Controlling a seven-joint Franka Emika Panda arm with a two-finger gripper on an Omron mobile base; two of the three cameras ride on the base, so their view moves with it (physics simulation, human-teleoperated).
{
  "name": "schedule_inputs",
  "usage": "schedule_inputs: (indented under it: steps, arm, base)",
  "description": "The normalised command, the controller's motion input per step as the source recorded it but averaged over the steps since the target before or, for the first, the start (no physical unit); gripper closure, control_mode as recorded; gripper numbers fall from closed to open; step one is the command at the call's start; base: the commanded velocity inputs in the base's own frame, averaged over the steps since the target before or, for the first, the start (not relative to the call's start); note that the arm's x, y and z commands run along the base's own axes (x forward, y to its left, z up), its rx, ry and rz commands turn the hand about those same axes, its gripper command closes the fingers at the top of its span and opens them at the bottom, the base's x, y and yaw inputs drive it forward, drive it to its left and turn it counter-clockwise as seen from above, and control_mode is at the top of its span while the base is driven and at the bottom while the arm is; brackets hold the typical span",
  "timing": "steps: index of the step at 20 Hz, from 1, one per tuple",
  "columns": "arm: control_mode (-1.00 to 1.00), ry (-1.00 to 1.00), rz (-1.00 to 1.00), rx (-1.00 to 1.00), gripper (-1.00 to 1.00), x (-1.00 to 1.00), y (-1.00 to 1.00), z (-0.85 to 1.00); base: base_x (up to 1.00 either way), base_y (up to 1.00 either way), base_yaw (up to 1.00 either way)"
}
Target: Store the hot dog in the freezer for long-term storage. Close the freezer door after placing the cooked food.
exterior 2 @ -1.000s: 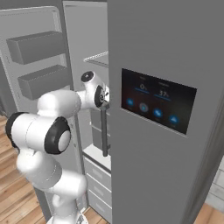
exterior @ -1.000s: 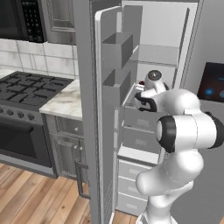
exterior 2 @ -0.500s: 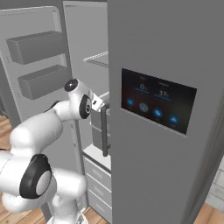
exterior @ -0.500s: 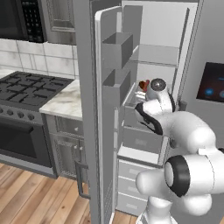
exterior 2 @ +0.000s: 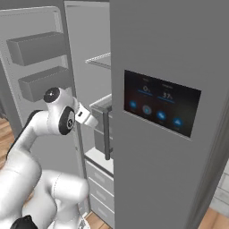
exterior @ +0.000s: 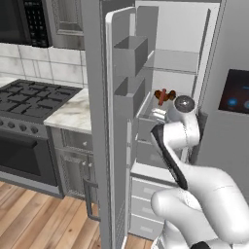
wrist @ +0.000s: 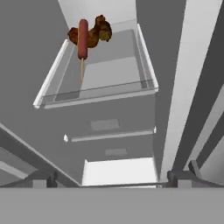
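A: The hot dog (wrist: 82,38) lies on a clear shelf (wrist: 105,89) inside the freezer (exterior: 177,73), its pale stick pointing toward the shelf's front lip. The hand (wrist: 112,178) is spread wide with nothing between its tips, set apart from the shelf and looking in at it.

B: So what could go wrong?

A: The freezer door (exterior: 119,126) is wide open, and I'd judge the closing as the risky part. The arm's forearm sits in the doorway, between the door's inner bins (exterior: 130,56) and the compartment. If the door swings before the arm clears, it would strike the arm, or bounce back ajar.

B: Anything near the food?

A: A rounder brown food lump (wrist: 98,33) touches the hot dog at the back of the shelf. A careless pass of the hand could nudge either.

B: And around the fridge?

A: The wider door with its dark display panel (exterior 2: 161,108) stands shut to the right; a stove (exterior: 31,97) and marble surface (exterior: 73,113) lie left, behind the open door.
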Motion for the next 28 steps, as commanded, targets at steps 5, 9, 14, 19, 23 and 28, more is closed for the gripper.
schedule_inputs:
  steps: [5, 9, 14, 19, 23, 28]
  arm:
    - [-1.00, 0.10, 0.01, 0.14, -1.00, -0.89, 0.16, 0.45]
    - [-1.00, 0.21, 0.09, 0.03, -1.00, -0.74, 0.13, 0.40]
    - [-1.00, 0.22, 0.21, 0.00, -1.00, -0.75, 0.03, 0.28]
    - [-1.00, 0.29, 0.21, 0.06, -1.00, -0.47, 0.00, 0.00]
    - [-1.00, 0.13, 0.15, -0.15, -1.00, -0.49, 0.09, -0.01]
    - [-1.00, -0.02, 0.00, -0.15, -1.00, -0.36, 0.00, -0.18]
  base:
    - [0.00, 0.00, 0.00]
    - [0.00, 0.00, 0.00]
    - [0.00, 0.00, 0.00]
    - [0.00, 0.00, 0.00]
    - [0.00, 0.00, 0.00]
    - [0.00, 0.00, 0.00]
